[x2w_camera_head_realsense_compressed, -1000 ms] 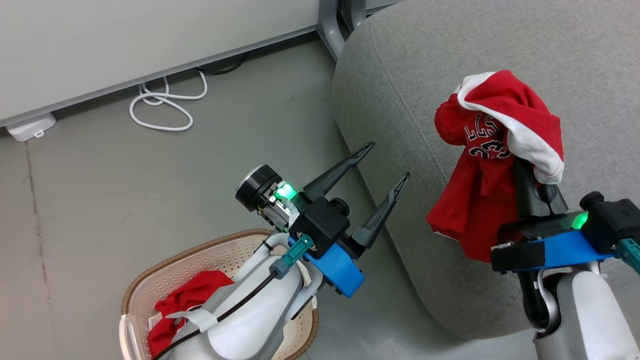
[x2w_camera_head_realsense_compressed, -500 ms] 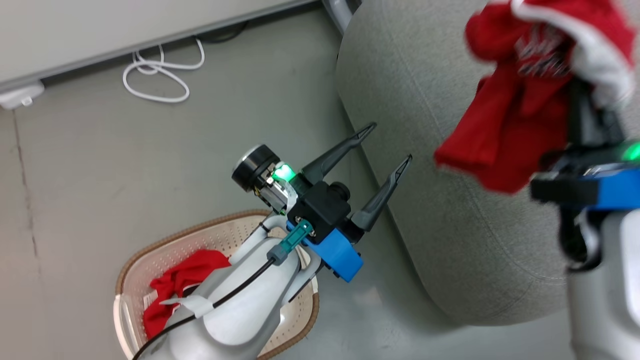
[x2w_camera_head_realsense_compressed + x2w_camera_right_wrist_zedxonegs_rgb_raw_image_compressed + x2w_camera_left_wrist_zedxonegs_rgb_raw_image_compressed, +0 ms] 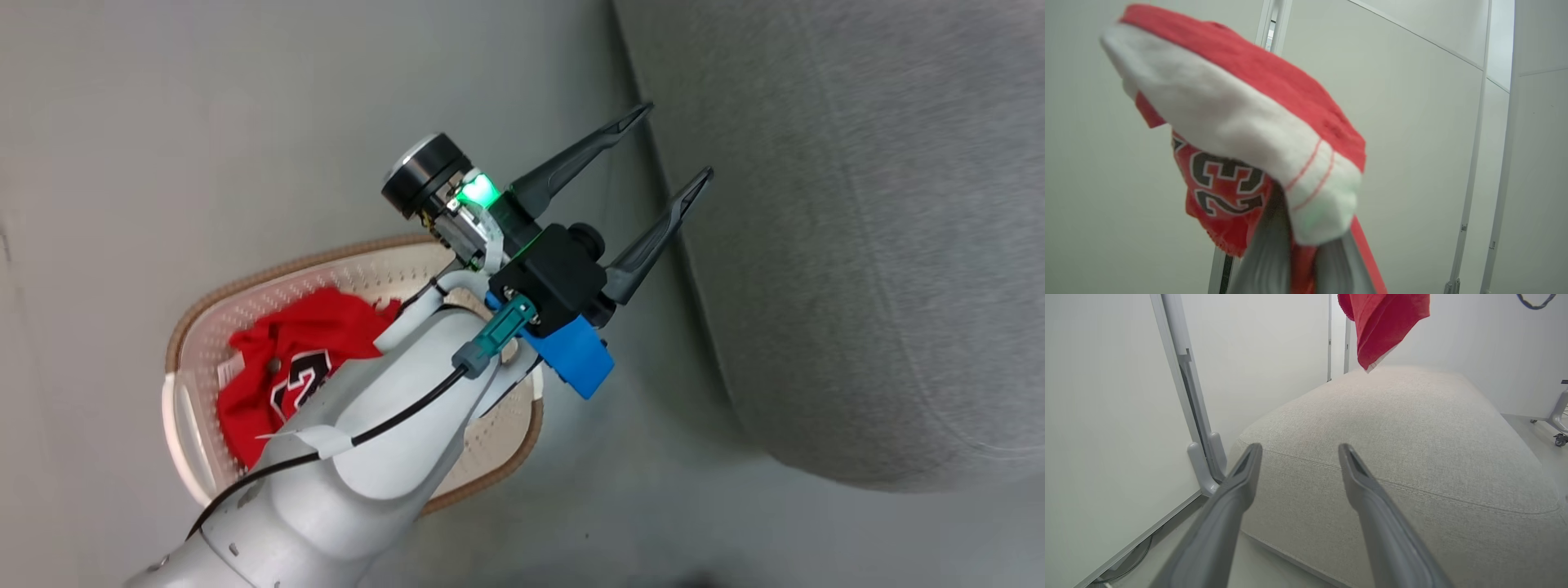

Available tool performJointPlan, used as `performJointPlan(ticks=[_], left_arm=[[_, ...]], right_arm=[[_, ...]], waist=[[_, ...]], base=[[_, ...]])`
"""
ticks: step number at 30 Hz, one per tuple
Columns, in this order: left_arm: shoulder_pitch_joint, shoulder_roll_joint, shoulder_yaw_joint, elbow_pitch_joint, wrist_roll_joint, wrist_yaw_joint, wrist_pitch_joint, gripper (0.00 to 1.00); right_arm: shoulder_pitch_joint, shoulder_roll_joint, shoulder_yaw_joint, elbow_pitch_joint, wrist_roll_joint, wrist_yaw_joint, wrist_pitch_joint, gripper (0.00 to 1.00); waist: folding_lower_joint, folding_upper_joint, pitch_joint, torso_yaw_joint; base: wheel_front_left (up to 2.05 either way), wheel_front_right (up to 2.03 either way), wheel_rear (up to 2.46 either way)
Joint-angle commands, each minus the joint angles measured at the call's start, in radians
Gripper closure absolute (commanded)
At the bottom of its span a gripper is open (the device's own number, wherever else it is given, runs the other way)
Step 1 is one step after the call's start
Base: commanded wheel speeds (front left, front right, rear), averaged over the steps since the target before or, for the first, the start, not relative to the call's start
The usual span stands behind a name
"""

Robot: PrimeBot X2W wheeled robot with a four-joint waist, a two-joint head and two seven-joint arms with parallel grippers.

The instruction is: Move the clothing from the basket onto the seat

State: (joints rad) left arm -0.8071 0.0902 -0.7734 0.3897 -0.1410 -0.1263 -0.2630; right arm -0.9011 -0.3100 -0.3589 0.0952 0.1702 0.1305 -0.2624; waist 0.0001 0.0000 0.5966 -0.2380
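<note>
Head view shows the left gripper [image 3: 679,139] above the grey floor [image 3: 245,122], between the basket [image 3: 269,273] and the seat [image 3: 857,245]. Its two dark fingers stand wide apart and hold nothing. Partly behind its pale forearm, one red jersey [image 3: 286,367] lies crumpled inside the basket, with a black-and-white numeral facing up. The seat is at the right, apart from the basket.

In the right wrist view, the right gripper [image 3: 1300,249] is closed on the second red jersey [image 3: 1237,122], which is draped over its fingers, white trim on top. In the left wrist view this garment hangs above the far part of the seat; whether its lowest corner touches the fabric cannot be told.
</note>
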Motion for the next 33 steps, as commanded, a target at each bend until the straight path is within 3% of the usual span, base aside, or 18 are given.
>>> performJointPlan(ticks=[1,4,12,21,26,27,28,29,30,33], left_arm=[[-0.024,0.000,0.000,-0.003,0.004,-0.005,-0.003,0.00],[-0.047,-0.003,-0.002,-0.005,0.009,-0.004,-0.003,0.00],[-0.068,0.010,0.003,-0.009,0.018,-0.004,-0.003,0.00],[-0.063,0.013,0.004,-0.004,0.014,-0.004,-0.003,0.00],[-0.063,0.018,0.008,-0.003,0.012,-0.004,-0.003,0.00],[-0.062,0.019,0.008,-0.002,0.011,-0.004,-0.003,0.00],[-0.060,0.019,0.008,-0.001,0.011,-0.004,-0.003,0.00],[-0.056,0.020,0.008,0.000,0.010,-0.004,-0.003,0.00],[-0.051,0.020,0.008,0.001,0.009,-0.004,-0.003,0.00],[-0.030,0.020,0.011,0.003,0.004,-0.003,-0.003,0.00]], right_arm=[[-0.033,-0.015,-0.015,0.014,0.007,0.000,-0.004,1.00],[-0.080,-0.056,-0.056,0.067,0.017,0.000,-0.004,1.00],[-0.104,-0.129,-0.077,0.377,-0.006,0.000,-0.004,1.00],[-0.045,-0.135,-0.110,0.624,0.008,0.000,-0.004,1.00],[-0.027,-0.110,-0.107,0.692,0.021,0.000,-0.004,1.00],[-0.026,-0.108,-0.106,0.696,0.021,0.000,-0.004,0.91],[-0.026,-0.104,-0.107,0.696,0.021,0.000,-0.004,0.55],[-0.024,-0.095,-0.109,0.693,0.027,0.000,-0.004,0.55],[-0.017,-0.087,-0.111,0.687,0.032,0.000,-0.004,0.00],[0.022,-0.075,-0.111,0.666,0.018,0.000,-0.004,0.00]], waist=[[-0.0001,0.0000,0.082,0.043],[-0.0001,0.0000,0.124,0.057],[-0.0001,0.0000,0.187,0.069],[-0.0001,0.0000,0.185,0.067],[-0.0001,0.0000,0.174,0.060],[-0.0001,0.0000,0.171,0.059],[-0.0001,0.0000,0.166,0.057],[-0.0001,0.0000,0.160,0.056],[-0.0001,0.0000,0.151,0.054],[-0.0001,0.0000,0.113,0.049]], base=[[0.00,0.00,0.00],[0.00,0.00,0.00],[0.00,0.00,0.00],[0.00,0.00,0.00],[0.00,0.00,0.00],[0.00,0.00,0.00],[0.00,0.00,0.00],[0.00,0.00,0.00],[0.00,0.00,0.00],[0.00,0.00,0.00]])
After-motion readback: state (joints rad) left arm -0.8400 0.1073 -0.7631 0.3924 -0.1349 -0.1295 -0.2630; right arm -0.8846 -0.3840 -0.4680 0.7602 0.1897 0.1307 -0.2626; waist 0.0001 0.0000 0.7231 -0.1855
